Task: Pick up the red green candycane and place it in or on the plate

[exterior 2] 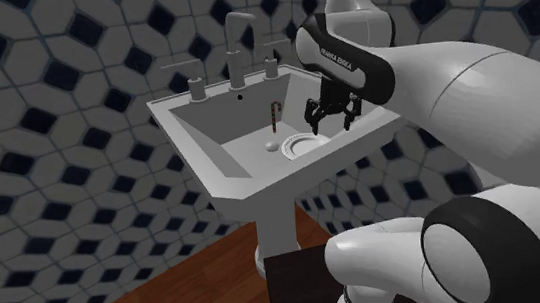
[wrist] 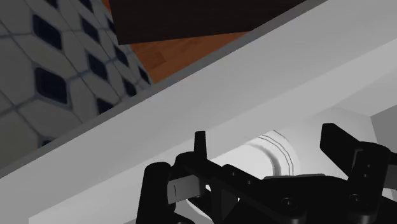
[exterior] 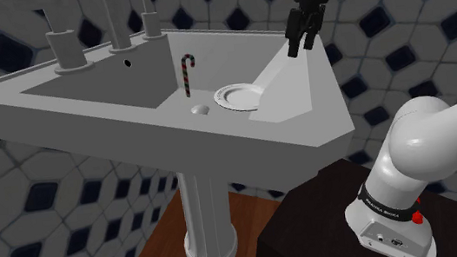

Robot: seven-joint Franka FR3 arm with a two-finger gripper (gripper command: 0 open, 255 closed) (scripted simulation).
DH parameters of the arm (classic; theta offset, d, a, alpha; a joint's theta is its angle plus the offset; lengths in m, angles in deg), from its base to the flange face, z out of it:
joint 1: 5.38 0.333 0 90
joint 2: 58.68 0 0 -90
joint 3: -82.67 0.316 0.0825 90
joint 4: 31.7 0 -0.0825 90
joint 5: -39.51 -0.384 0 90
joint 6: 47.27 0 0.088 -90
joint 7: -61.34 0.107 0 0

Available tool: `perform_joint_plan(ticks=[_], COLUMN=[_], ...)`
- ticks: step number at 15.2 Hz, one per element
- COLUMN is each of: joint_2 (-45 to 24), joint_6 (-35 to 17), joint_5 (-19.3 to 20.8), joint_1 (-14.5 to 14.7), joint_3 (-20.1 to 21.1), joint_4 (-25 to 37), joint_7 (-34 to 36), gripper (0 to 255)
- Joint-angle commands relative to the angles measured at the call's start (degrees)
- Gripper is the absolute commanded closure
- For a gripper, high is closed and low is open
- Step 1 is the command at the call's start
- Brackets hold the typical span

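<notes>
In the shoulder view, a red-striped candycane (exterior: 188, 73) stands upright in the grey sink (exterior: 87, 129), at ten o'clock from the white plate (exterior: 220, 99) — the black gripper (exterior: 301, 50) hovers at two o'clock, jaws wide, empty.

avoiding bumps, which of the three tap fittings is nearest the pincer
The short handle at the shoulder view's right end of the row. The middle spout and the other handle stand farther from the pincer.
</notes>
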Motion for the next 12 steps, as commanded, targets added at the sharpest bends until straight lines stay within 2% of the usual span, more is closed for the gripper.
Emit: perform_joint_plan(ticks=[1,12], joint_2=[0.0,-21.27], joint_6=[0.0,-12.97], joint_5=[0.0,-0.87], joint_1=[0.0,0.62], joint_3=[0.0,3.82], joint_4=[0.0,11.49], joint_7=[0.0,4.25], gripper=[0,0])
